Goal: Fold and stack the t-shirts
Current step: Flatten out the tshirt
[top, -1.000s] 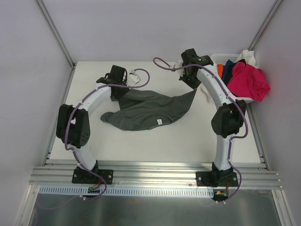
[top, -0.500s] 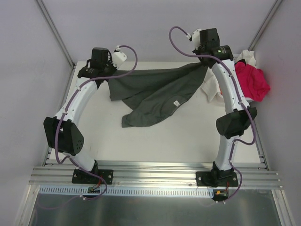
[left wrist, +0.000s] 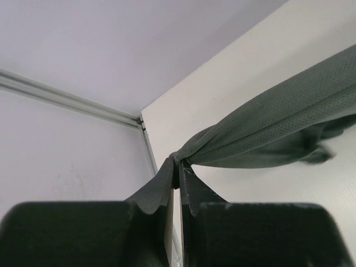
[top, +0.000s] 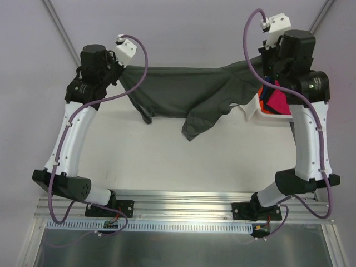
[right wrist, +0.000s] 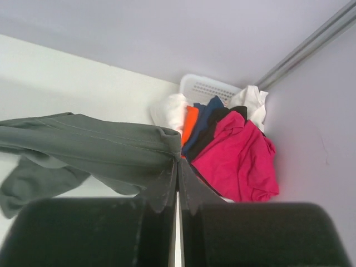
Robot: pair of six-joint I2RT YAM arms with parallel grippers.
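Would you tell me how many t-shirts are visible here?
5 at least: the grey t-shirt stretched between the left end effector and right end effector; a magenta shirt, navy shirt, orange shirt and white shirt piled in the basket. Others may be hidden underneath.

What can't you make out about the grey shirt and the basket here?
- Top view: basket mostly hidden behind the right arm.
- Left wrist view: grey t-shirt cut off at the right edge.
- Right wrist view: piled shirts overlap in the basket, so their count is unclear.
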